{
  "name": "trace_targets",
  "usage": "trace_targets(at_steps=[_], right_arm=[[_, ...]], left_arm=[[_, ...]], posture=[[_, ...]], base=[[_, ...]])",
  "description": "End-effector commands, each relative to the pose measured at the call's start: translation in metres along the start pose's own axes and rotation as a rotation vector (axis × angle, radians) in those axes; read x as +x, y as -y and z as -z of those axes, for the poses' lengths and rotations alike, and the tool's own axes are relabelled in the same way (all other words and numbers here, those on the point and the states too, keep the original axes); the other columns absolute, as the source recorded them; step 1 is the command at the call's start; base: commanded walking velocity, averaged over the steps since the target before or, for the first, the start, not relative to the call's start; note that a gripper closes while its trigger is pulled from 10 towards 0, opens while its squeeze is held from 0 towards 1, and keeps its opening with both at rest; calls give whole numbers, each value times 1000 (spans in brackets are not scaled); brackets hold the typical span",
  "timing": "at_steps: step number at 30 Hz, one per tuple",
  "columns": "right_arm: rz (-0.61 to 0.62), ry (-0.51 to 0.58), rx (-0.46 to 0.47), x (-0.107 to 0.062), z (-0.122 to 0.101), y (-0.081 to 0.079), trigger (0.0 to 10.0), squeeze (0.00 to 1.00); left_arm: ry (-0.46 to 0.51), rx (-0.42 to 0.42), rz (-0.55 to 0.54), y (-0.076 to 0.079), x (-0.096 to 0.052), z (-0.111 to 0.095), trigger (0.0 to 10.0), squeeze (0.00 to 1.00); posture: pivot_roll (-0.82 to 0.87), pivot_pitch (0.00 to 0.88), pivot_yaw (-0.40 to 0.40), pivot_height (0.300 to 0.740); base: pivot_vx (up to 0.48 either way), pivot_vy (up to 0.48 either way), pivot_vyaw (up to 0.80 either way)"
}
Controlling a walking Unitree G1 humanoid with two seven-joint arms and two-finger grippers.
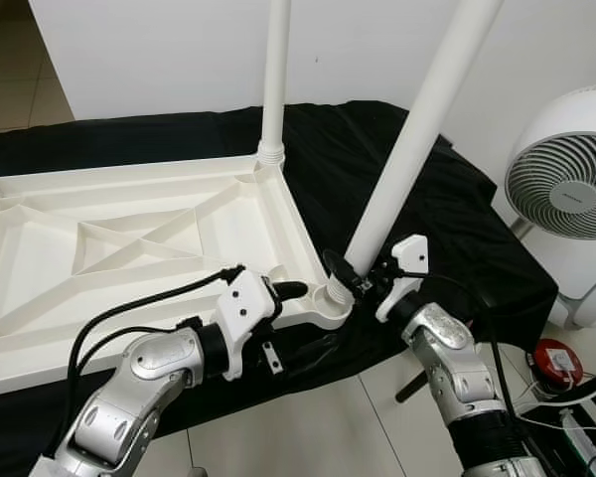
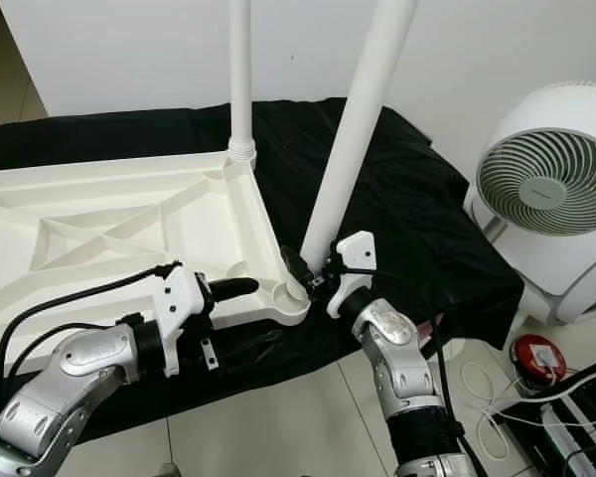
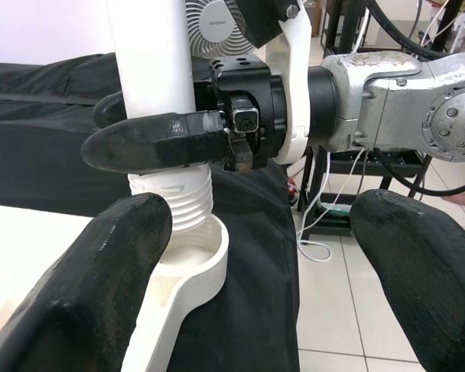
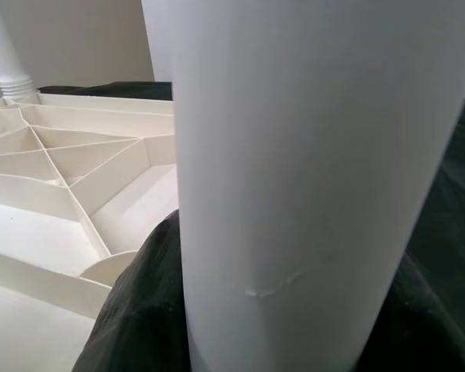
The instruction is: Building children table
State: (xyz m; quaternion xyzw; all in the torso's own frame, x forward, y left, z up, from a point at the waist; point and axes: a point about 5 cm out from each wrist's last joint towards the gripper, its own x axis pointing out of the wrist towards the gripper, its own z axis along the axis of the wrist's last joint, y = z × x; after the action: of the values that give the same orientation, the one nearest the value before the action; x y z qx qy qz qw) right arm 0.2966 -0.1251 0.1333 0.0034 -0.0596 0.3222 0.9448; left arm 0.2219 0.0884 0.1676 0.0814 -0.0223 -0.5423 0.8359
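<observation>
Clenching the tilted white table leg [image 1: 407, 149] just above its threaded end at frame centre, the right gripper [image 1: 363, 276] steadies it in the upturned tabletop's [image 1: 129, 248] corner socket, while the left gripper [image 1: 290, 290] hovers released beside it

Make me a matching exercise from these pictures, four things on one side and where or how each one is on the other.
Things:
1. far leg
2. near leg
3. fan
4. left tool

States:
A. tilted, held by the right tool
B. on the floor, right of the black cloth
C. upright in its corner socket
D. open, beside the tabletop corner

Pairs: 1-C, 2-A, 3-B, 4-D
</observation>
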Motion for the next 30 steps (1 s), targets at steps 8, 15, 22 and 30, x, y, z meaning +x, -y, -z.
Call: trace_targets(at_steps=[8, 15, 22, 30], right_arm=[[-95, -83, -22, -9, 21, -16, 10000, 0], [-166, -90, -43, -9, 19, -20, 10000, 0], [-241, -121, -12, -17, 24, -23, 10000, 0], [-257, -157, 39, -24, 26, -13, 10000, 0]], left_arm=[[-2, -2, -30, 0, 2, 1, 10000, 0], [-2, 1, -30, -1, 2, 1, 10000, 0], [1, -1, -35, 0, 3, 1, 10000, 0], [0, 2, -38, -1, 3, 2, 10000, 0]], posture=[[15, 46, -67, 740], [17, 41, -74, 740], [12, 41, -77, 740], [6, 45, -79, 740]], base=[[0, 0, 0], [0, 0, 0], [0, 0, 0], [0, 0, 0]])
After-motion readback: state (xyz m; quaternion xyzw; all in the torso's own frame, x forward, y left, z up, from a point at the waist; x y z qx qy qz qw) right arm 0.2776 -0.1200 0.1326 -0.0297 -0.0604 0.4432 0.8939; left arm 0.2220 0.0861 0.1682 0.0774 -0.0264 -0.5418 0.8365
